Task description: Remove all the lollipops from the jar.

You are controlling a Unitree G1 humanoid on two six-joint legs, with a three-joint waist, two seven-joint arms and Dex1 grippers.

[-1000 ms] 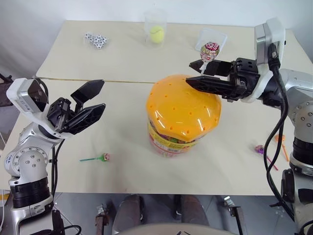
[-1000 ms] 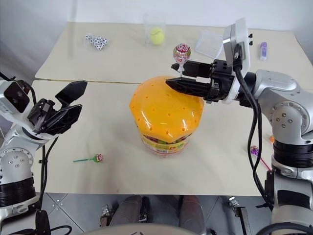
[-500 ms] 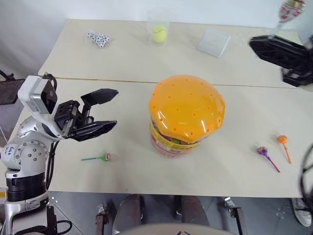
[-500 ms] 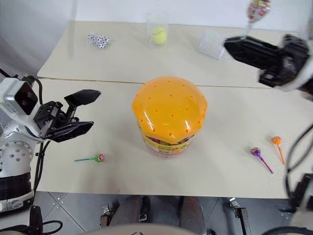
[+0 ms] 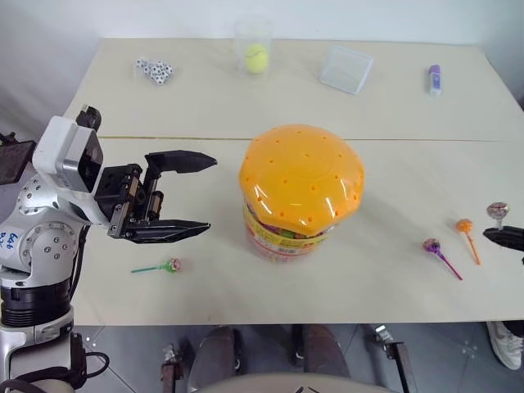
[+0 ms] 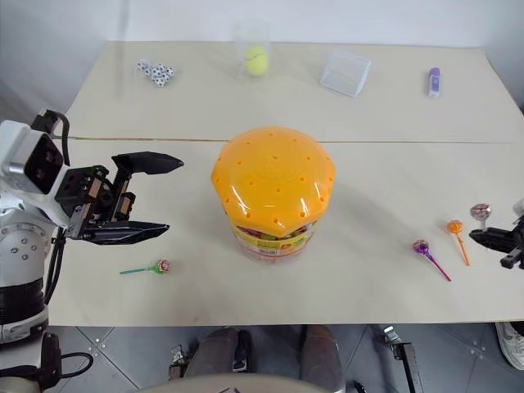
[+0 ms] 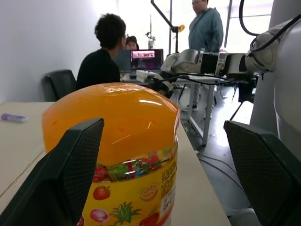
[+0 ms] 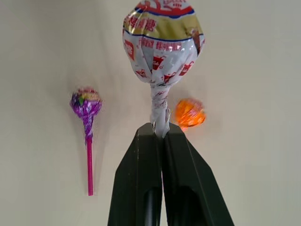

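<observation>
Lollipops lie three on the table already, a green-stick one [image 5: 170, 264], a purple one [image 5: 431, 245] and an orange one [image 5: 464, 225], while the right gripper [image 8: 158, 134] pinches a fourth by its stick beside them, the left gripper [image 5: 205, 195] gaping wide near the orange-lidded jar [image 5: 300, 187] mid-table.

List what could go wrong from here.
The right gripper pinches the white-wrapped lollipop only by the stick just below the candy, so it may slip or swing. Released here, it could land on the purple lollipop or orange lollipop, or roll off the table edge nearby.
</observation>
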